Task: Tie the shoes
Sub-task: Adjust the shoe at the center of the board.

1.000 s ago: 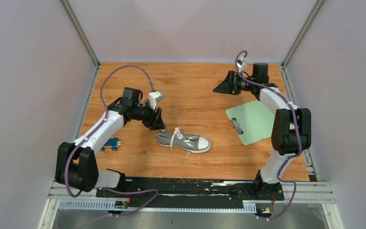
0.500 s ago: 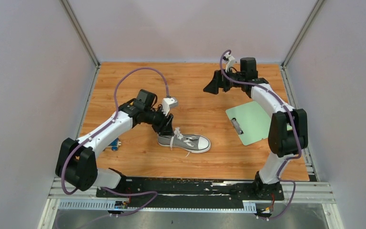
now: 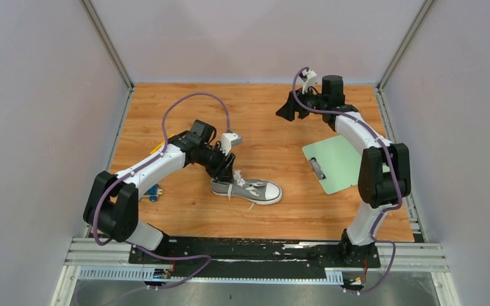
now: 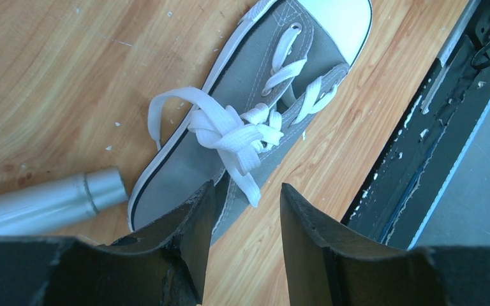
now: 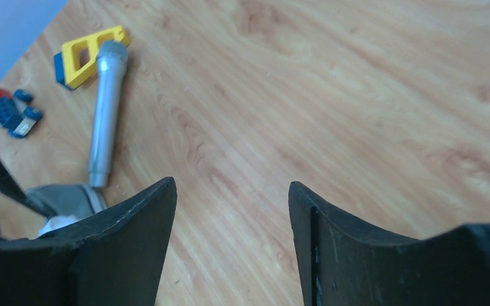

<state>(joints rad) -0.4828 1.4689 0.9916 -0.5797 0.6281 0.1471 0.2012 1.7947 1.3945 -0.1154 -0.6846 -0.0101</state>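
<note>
While the left pincer (image 4: 245, 194) hangs low over the heel end of the sneaker (image 3: 247, 190), its jaws stand partly apart with nothing clamped between them. The loose tail of the white laces (image 4: 230, 134) dangles right at the gap. I take that as the reason for the pose: the arm reaches in from the left and tips downward so the two fingers can straddle that tail.

The sneaker sits on its sole near the middle of the table (image 3: 261, 134), toe to the right and heel to the left. Its laces are bunched into a loose knot over the tongue, with one loop flopping out to the far side. It does not look like a finished bow to me. The left pincer sits just to the far-left of that bunch, close above the shoe's opening. I cannot tell whether a finger brushes the canvas.

The right pincer (image 3: 286, 109) is wide open and holds nothing. It is parked high over bare wood near the back, just right of centre, well apart from the shoe, probably to keep out of the way until a second lace end needs taking.

A green clipboard (image 3: 335, 164) lies to the right of the shoe. A silver microphone (image 5: 105, 108) lies to its left, beside a yellow block (image 5: 86, 54).
</note>
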